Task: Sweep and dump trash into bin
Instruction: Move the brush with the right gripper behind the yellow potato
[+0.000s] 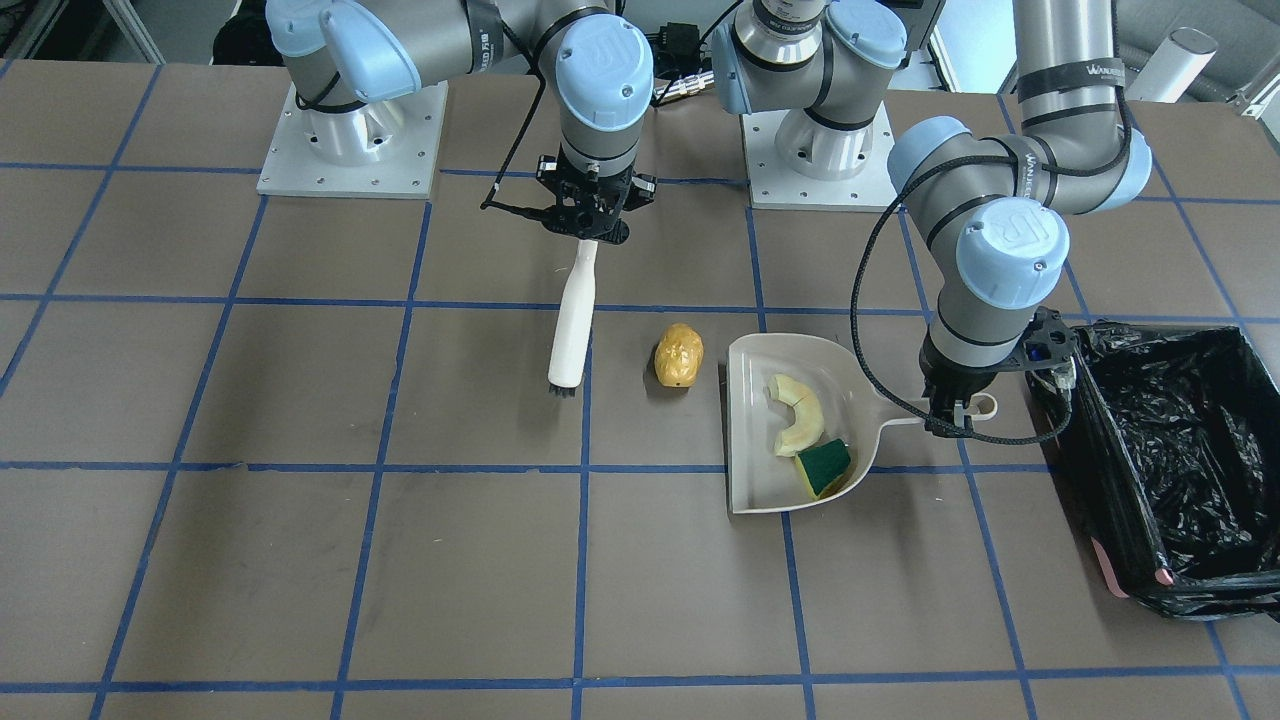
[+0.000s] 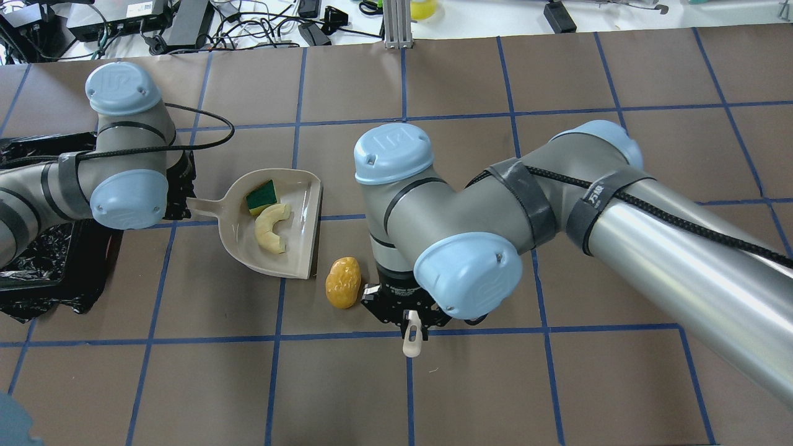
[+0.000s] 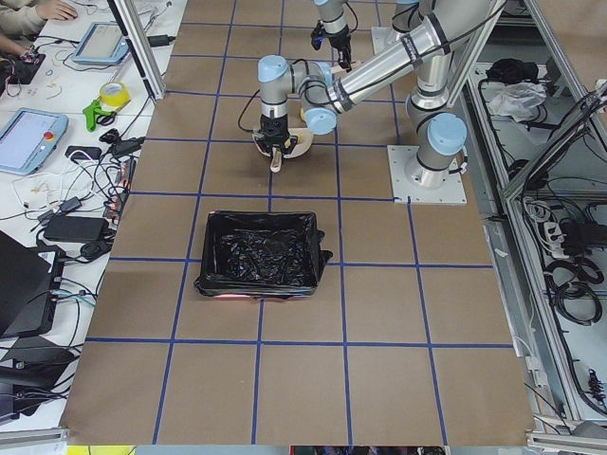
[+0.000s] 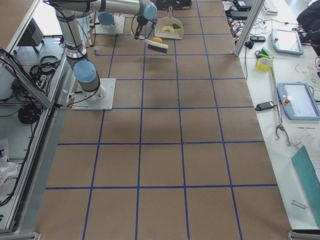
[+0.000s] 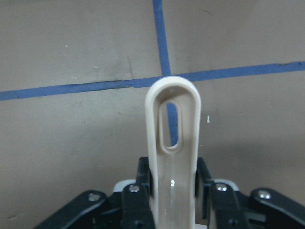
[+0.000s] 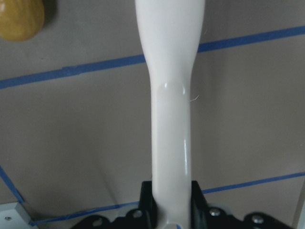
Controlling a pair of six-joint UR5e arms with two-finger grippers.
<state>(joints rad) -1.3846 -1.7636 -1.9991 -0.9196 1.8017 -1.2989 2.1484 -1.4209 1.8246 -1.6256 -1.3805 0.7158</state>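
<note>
Brown tabletop (image 1: 300, 560): right pincer (image 1: 588, 236) clamped the brush (image 1: 573, 330), left pincer (image 1: 950, 420) clamped the dustpan (image 1: 750, 440); a glancing stroke could've rolled mid-frame's potato lump (image 1: 679, 354) wide.

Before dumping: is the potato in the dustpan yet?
Out. The potato lies on the table beside the dustpan, which holds rind and sponge.

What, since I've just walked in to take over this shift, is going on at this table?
A sweep-up is partway done. The right gripper holds the hand brush by its handle; the left gripper holds the dustpan by its handle. The rind slice and sponge block lie in the dustpan; the potato-like lump sits on the table between the brush's bristles and the pan's open edge. The black-lined bin stands beside the left arm.
</note>
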